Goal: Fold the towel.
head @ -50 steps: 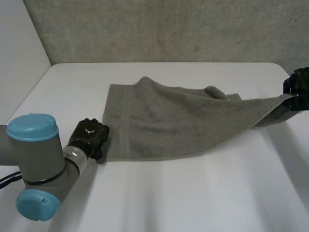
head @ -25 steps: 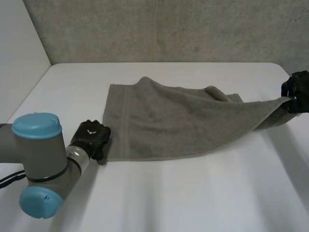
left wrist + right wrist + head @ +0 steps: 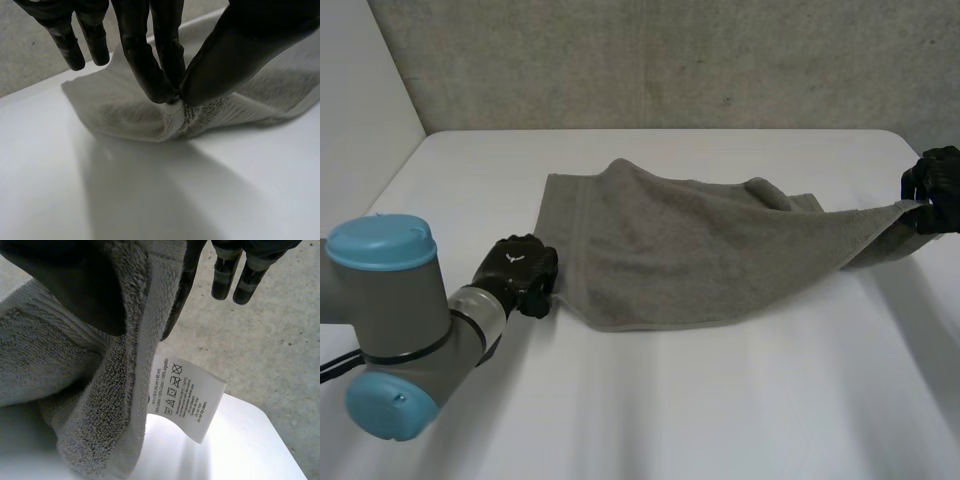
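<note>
A grey towel [image 3: 690, 250] lies stretched across the white table [image 3: 720, 400], rumpled along its far side. My left hand [image 3: 520, 275] is at the towel's near left corner; its own wrist view has fingers and thumb [image 3: 220, 60] pinching that corner of the towel [image 3: 195, 112] just off the table. My right hand [image 3: 935, 190] is at the table's right edge, holding the towel's right corner lifted. In the right wrist view the thumb [image 3: 85, 285] and fingers pinch the towel's hem [image 3: 100, 390], with a white care label [image 3: 187, 397] hanging below.
A grey textured wall [image 3: 670, 60] runs behind the table. My left arm [image 3: 390, 330], with its light-blue caps, is over the table's near left part. The table's right edge is by my right hand, with grey floor [image 3: 260, 355] beyond it.
My left hand has closed on the towel's near left corner and drawn it slightly up and inward. My right hand keeps its hold and has barely moved.
</note>
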